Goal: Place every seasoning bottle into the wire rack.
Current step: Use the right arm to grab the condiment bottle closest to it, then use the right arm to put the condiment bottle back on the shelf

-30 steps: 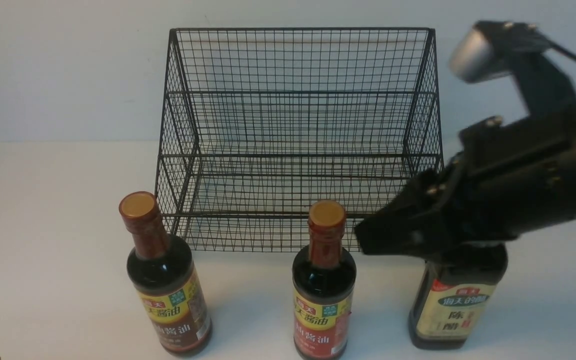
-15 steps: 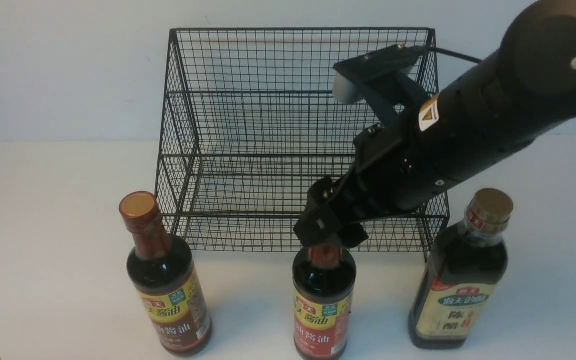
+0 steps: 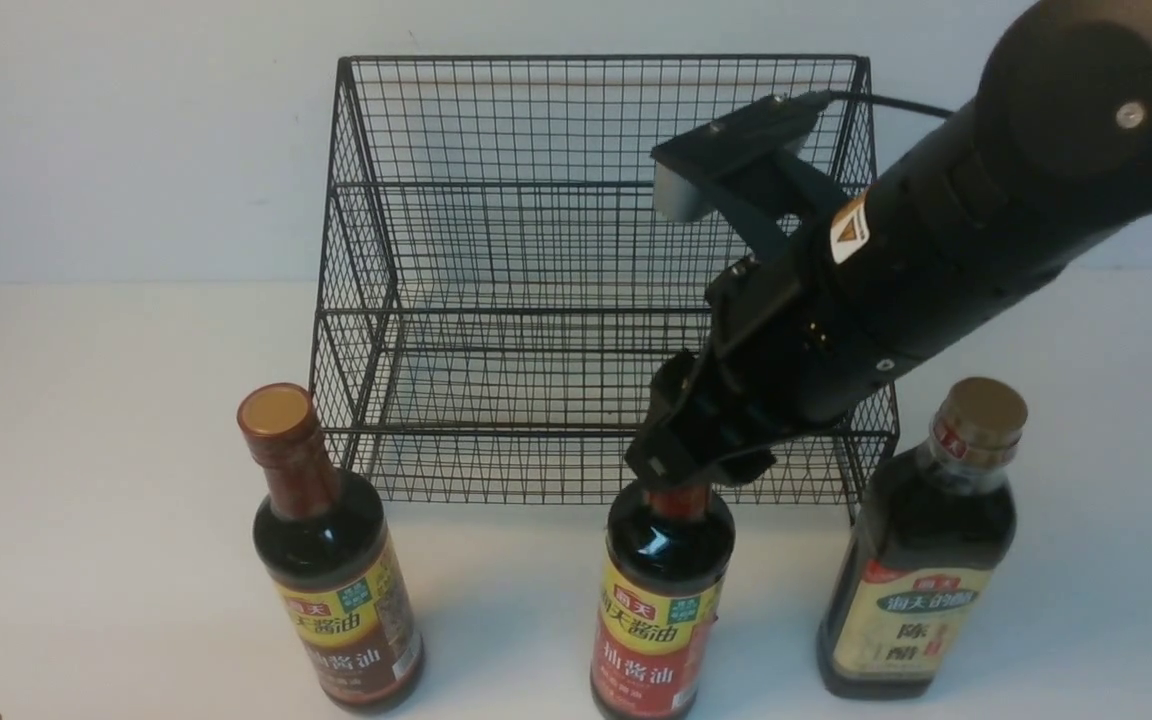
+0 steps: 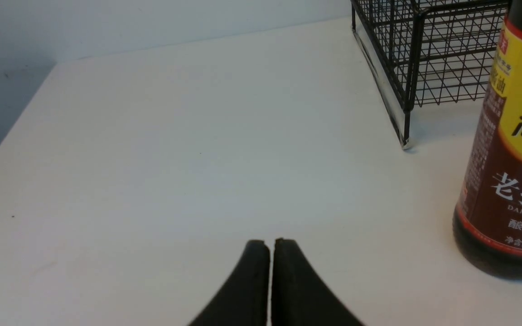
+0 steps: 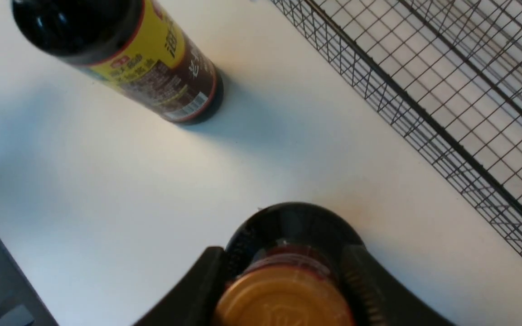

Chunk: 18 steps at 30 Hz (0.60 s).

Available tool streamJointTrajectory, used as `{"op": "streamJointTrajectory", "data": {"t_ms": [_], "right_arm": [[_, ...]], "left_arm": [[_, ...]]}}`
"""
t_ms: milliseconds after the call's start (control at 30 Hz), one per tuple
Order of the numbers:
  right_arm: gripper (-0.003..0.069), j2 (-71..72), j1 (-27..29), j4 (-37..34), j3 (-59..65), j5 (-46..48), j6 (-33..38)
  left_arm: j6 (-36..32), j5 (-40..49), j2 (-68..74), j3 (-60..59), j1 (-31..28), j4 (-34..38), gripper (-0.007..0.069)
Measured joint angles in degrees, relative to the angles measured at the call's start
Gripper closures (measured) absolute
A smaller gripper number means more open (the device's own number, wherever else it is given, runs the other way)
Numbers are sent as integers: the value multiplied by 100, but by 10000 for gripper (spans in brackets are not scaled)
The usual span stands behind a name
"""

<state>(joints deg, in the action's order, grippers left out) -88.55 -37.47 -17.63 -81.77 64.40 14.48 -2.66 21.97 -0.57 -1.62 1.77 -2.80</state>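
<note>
The black wire rack (image 3: 596, 250) stands at the back of the table. Three seasoning bottles stand in front of it: a slim one on the left (image 3: 336, 580), a slim one in the middle (image 3: 661, 610) and the broad cream-label one on the right (image 3: 911, 590). My right gripper (image 3: 691, 470) is shut on the middle bottle's red neck, just under its tan cap (image 5: 283, 299). My left gripper (image 4: 270, 242) is shut and empty, low over bare table beside the left bottle (image 4: 510, 172). It is out of the front view.
The white table (image 3: 116, 450) ends at a wall behind the rack. The rack's front corner (image 4: 406, 136) is close to the left bottle. The rack's front edge (image 5: 447, 136) runs beside the held bottle. The left bottle (image 5: 152, 68) also shows in the right wrist view.
My right arm swung from over the broad bottle to the middle bottle and took hold of its neck. The middle bottle has since shifted a little to the right.
</note>
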Motion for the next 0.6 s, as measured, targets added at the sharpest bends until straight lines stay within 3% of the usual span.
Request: {"op": "streamJointTrajectory", "data": {"t_ms": [200, 433, 600], "right_arm": [[363, 0, 0, 279, -1138, 596, 0], [364, 0, 0, 1059, -2101, 612, -21], [365, -22, 154, 2079, -2218, 80, -701]], "left_arm": [[-5, 0, 0, 0, 0, 0, 629], [-5, 0, 0, 0, 0, 0, 629], [-5, 0, 0, 0, 0, 0, 629]]}}
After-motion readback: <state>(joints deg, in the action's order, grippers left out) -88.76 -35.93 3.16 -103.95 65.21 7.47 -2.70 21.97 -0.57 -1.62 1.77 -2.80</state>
